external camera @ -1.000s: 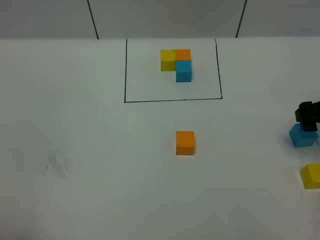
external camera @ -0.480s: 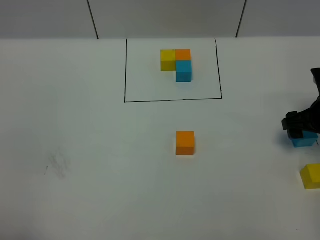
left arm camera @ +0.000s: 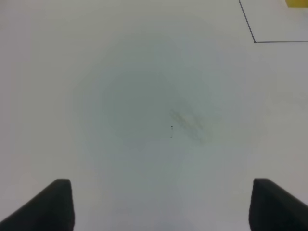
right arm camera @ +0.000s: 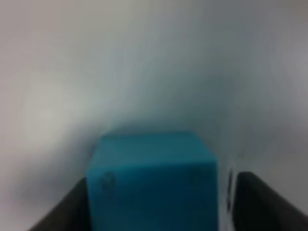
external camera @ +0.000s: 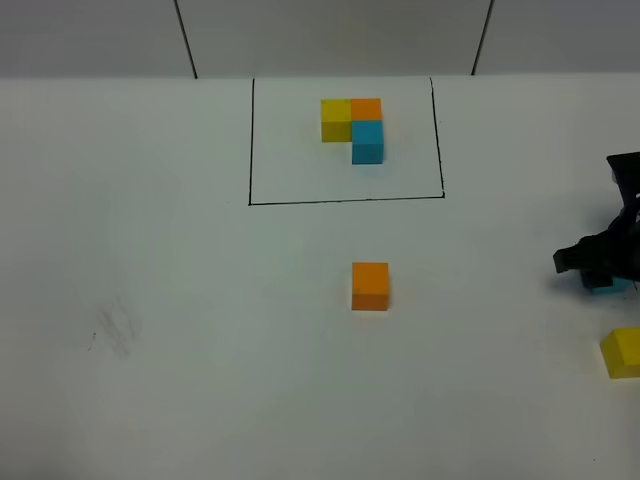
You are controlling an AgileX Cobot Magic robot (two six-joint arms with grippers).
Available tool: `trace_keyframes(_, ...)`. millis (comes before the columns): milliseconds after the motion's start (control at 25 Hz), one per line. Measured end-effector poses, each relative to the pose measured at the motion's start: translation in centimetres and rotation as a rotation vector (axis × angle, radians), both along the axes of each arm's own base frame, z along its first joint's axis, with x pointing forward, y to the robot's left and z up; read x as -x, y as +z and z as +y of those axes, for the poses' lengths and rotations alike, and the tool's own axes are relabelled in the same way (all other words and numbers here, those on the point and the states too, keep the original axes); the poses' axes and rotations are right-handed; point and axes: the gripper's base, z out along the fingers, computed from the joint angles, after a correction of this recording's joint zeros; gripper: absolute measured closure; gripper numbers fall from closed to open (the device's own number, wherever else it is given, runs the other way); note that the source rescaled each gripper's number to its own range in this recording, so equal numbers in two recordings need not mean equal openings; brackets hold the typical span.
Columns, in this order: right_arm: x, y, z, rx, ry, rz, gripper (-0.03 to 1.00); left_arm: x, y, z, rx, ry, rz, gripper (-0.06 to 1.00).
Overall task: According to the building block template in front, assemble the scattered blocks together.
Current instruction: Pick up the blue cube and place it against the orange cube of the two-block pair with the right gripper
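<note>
The building block template (external camera: 353, 125) is an L of yellow, orange and blue cubes inside a thin black outline (external camera: 345, 201) at the back middle. The loose orange cube (external camera: 370, 286) sits in front of it. The loose yellow cube (external camera: 622, 352) lies at the right edge. My right gripper (external camera: 598, 265) is down over the light blue cube (external camera: 606, 289). In the right wrist view that cube (right arm camera: 153, 183) fills the space between the fingers (right arm camera: 262, 204), with a thin gap on one side. My left gripper (left arm camera: 161, 207) is open and empty, out of the high view.
The white table (external camera: 180, 300) has a faint smudge (external camera: 115, 330) at the left, which also shows in the left wrist view (left arm camera: 187, 122). That view also shows a corner of the black outline (left arm camera: 253, 38) and a bit of yellow cube (left arm camera: 296, 3).
My right gripper has come down and slightly left over the light blue cube, which is now mostly hidden in the high view. The other cubes have not moved.
</note>
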Motion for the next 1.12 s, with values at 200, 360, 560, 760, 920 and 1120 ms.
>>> trace_keyframes(200, 0.3, 0.7, 0.2, 0.017, 0.021, 0.017, 0.69, 0.0, 0.0, 0.0, 0.000, 0.001, 0.000, 0.37)
trace_keyframes(360, 1.6, 4.8, 0.9, 0.017, 0.019, -0.024, 0.69, 0.0, 0.0, 0.0, 0.000, 0.001, 0.000, 0.37)
trace_keyframes(560, 4.4, 10.9, 3.8, -0.076, -0.024, -0.137, 0.69, 0.0, 0.0, 0.0, 0.000, 0.001, 0.000, 0.37)
trace_keyframes(760, 7.1, 12.3, 8.5, -0.120, -0.036, -0.103, 0.69, 0.0, 0.0, 0.0, 0.000, 0.001, 0.000, 0.37)
trace_keyframes(920, 8.8, 11.1, 13.3, -0.090, -0.071, -0.072, 0.69, 0.0, 0.0, 0.0, 0.000, 0.001, 0.000, 0.37)
trace_keyframes(1120, 10.7, 9.0, 18.5, -0.088, -0.119, -0.113, 0.69, 0.0, 0.0, 0.0, 0.000, 0.001, 0.000, 0.37)
